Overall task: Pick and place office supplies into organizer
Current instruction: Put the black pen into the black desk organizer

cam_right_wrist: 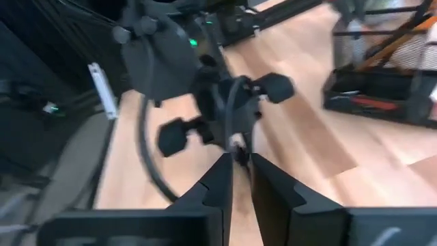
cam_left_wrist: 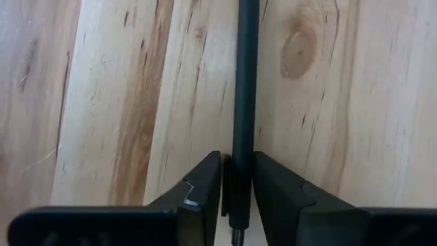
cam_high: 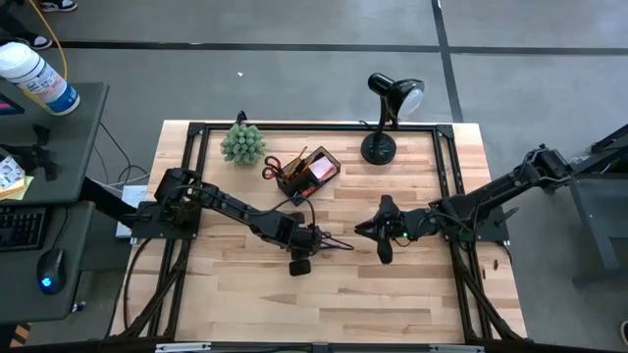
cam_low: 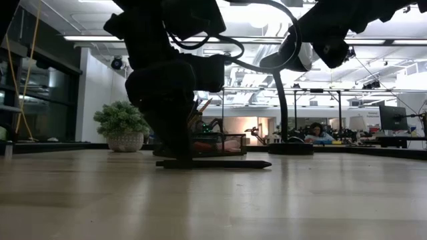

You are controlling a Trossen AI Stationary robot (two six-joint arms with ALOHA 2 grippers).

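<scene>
Two grippers meet near the middle of the table (cam_high: 412, 294), and the work is on the left side. The left gripper (cam_left_wrist: 237, 179) has its fingers (cam_left_wrist: 205, 184) pressed against both sides of a black pen (cam_left_wrist: 244, 82) that lies flat on the wood, gripped close to one end. In the high view this gripper (cam_high: 312, 241) sits at about 6 o'clock from the organizer (cam_high: 307, 172), with the pen (cam_high: 339, 244) pointing toward 3 o'clock. The right gripper (cam_high: 365, 231) is moving well above the pen's tip, its fingers (cam_right_wrist: 270, 184) nearly together and holding nothing.

Because the hold is near the end, the long free part will likely droop or swing, so I would lift slowly and straight up, clear the right gripper, then carry the pen toward 12 o'clock. Farther back, the organizer already holds red-handled scissors (cam_high: 273, 169), orange pencils (cam_high: 295, 160) and a pink sticky-note pad (cam_high: 321, 170), so aim for a free slot.
</scene>
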